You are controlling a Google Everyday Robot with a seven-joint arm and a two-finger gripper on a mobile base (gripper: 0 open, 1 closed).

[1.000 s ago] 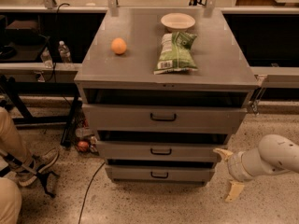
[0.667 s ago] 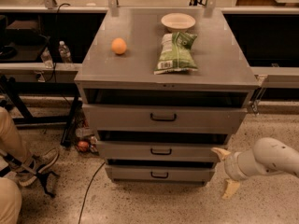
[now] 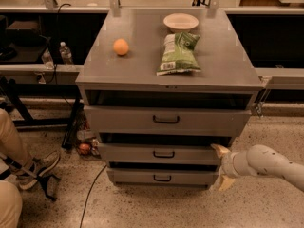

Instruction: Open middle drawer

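Alignment matters most: the hand [image 3: 222,166], fingers [image 3: 219,149] spread wide and empty, hovers by the right end of the middle drawer [image 3: 128,153], whose black loop handle [image 3: 163,154] lies well to its left and wants a centred grip.

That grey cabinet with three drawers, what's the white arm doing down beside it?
A robot arm is working at opening the middle drawer. Its gripper, fingers spread open, sits low at the right front corner of the cabinet, with the upper fingertip by the drawer's right end. It has not taken the small black handle, which lies further left. On top lie an orange, a green bag and a plate.
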